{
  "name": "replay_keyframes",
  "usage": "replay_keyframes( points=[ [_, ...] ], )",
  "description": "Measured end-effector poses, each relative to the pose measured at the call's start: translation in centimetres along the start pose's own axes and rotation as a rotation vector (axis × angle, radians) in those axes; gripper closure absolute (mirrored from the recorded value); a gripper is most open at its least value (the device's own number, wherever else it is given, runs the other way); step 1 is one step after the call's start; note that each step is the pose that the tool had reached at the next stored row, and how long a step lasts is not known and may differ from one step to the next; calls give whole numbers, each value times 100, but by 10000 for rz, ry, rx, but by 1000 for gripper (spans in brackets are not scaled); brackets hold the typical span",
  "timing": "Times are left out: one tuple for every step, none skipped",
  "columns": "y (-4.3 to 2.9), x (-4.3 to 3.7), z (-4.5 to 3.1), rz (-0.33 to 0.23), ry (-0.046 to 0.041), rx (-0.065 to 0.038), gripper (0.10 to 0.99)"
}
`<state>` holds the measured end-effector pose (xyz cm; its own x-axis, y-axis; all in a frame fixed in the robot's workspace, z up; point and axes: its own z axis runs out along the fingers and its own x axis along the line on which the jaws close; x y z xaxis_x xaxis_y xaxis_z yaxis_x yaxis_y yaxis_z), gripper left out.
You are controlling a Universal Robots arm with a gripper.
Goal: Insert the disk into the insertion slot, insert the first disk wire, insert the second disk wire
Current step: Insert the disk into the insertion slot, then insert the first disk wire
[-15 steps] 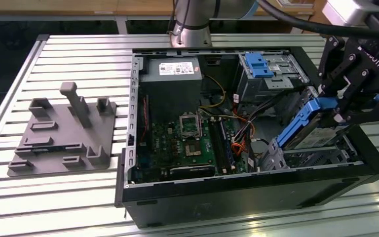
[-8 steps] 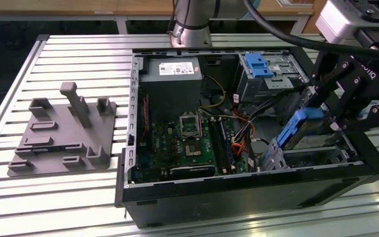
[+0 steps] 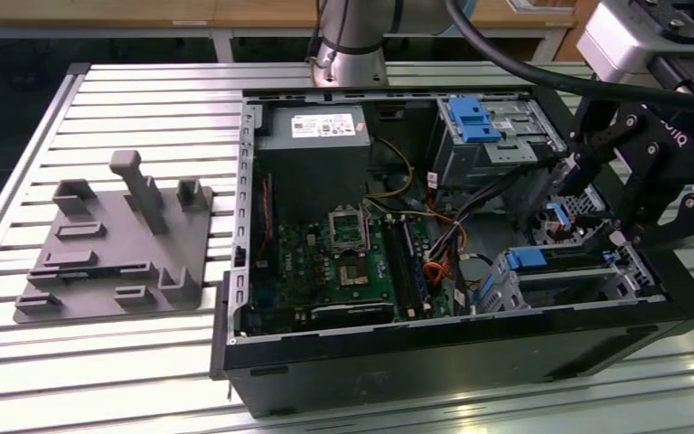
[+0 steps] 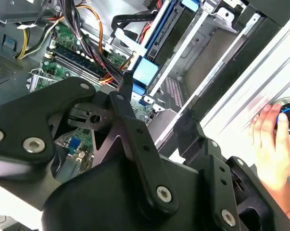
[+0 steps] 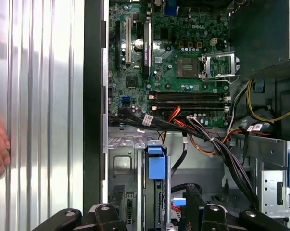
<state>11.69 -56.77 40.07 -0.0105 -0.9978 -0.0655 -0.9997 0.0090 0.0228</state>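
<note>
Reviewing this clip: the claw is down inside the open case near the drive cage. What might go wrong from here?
1. A wire bundle runs close beside the blue-framed disk. The claw, low inside the case here, might snag or pinch a wire.
2. A person's hand is on the table just outside the case wall. A sideways swing of the arm might strike it.

Even light in the exterior view; pale sheen streaks the slatted table (image 3: 106, 353), while the computer case (image 3: 444, 351) interior lies in shade. In both wrist views glare whitens the table; in the second wrist view the hand (image 4: 270, 149) beside it looks washed out.
</note>
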Motion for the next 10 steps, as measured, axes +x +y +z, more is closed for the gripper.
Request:
replay_keyframes(
  points=[
    [0, 0, 0, 0, 0, 0, 475],
    [0, 0, 0, 1, 0, -3, 475],
    [0, 0, 0, 0, 0, -6, 475],
    [0, 0, 0, 1, 0, -7, 475],
    [0, 0, 0, 1, 0, -7, 475],
    [0, 0, 0, 1, 0, -8, 475],
    [0, 0, 0, 1, 0, -8, 475],
    [0, 0, 0, 1, 0, -9, 475],
    [0, 0, 0, 1, 0, -9, 475],
    [0, 0, 0, 1, 0, -9, 475]
  ],
)
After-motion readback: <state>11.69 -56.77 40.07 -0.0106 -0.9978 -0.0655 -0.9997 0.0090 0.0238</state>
